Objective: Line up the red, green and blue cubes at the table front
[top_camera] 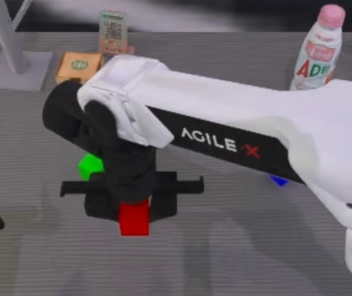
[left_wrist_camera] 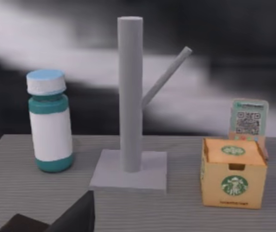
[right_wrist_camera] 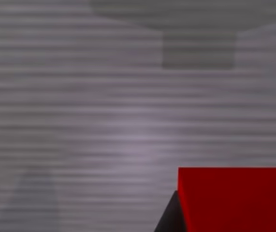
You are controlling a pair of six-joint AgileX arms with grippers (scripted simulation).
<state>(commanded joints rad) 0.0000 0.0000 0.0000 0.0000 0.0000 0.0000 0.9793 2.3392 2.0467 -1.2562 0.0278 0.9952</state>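
The right hand [top_camera: 134, 209] reaches across from the right side and grips the red cube [top_camera: 134, 218] between its fingers, near the front of the surface [top_camera: 237, 246]. The green cube [top_camera: 90, 166] lies just behind and left of the hand. The blue cube [top_camera: 278, 180] shows partly beneath the right arm. Only part of the left arm shows, at the left edge; its hand's state cannot be told. A box [top_camera: 78, 66] stands at the far left.

rendered tabletop scene, ribbed grey table [top_camera: 237, 259]
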